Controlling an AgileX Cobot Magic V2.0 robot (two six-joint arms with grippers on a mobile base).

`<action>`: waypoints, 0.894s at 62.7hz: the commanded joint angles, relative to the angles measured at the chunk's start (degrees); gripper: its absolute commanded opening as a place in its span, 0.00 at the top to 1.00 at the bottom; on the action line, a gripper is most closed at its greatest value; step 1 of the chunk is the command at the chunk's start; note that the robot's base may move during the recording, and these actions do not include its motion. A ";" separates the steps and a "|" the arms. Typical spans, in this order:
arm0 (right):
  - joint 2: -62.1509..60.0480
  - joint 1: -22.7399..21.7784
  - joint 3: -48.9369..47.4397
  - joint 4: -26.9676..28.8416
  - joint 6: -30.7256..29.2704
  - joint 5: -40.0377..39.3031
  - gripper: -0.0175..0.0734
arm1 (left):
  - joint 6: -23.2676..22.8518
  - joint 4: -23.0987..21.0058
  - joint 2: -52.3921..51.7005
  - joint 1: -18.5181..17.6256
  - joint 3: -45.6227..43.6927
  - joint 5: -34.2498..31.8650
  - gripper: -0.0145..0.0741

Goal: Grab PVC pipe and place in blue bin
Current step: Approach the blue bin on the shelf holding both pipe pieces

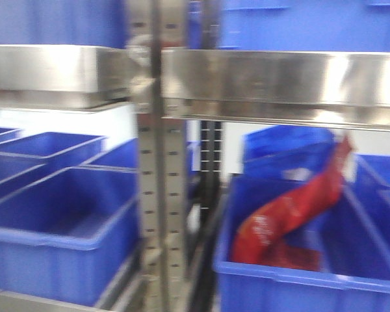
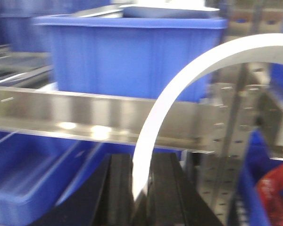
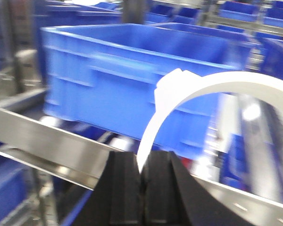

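In the left wrist view a white curved strip (image 2: 179, 89) arcs down from the right edge, and its end sits between the black fingers (image 2: 120, 188) of my left gripper (image 2: 142, 162), which is shut on it. My right gripper (image 3: 141, 159) is likewise shut on the end of a white curved strip (image 3: 198, 89). Whether either strip is the PVC pipe I cannot tell. One blue bin (image 2: 127, 52) stands on the shelf ahead of the left gripper, another blue bin (image 3: 132, 70) ahead of the right. No gripper shows in the front view.
Steel shelf rails (image 1: 279, 81) cross the front view, with a perforated upright post (image 1: 159, 195) in the middle. Below, a blue bin (image 1: 52, 221) stands at the left. Another blue bin (image 1: 299, 279) at the right holds a red packet (image 1: 292, 214). All frames are blurred.
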 commanded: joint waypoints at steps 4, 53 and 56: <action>-0.28 -0.24 0.13 -0.49 -0.03 -1.75 0.98 | -0.16 -0.30 -0.31 -0.21 -0.05 -1.46 0.96; -0.28 -0.24 0.13 -0.49 -0.03 -1.75 0.98 | -0.16 -0.30 -0.31 -0.21 -0.05 -1.46 0.96; -0.28 -0.24 0.13 -0.49 -0.03 -1.75 0.98 | -0.16 -0.30 -0.31 -0.21 -0.05 -1.46 0.96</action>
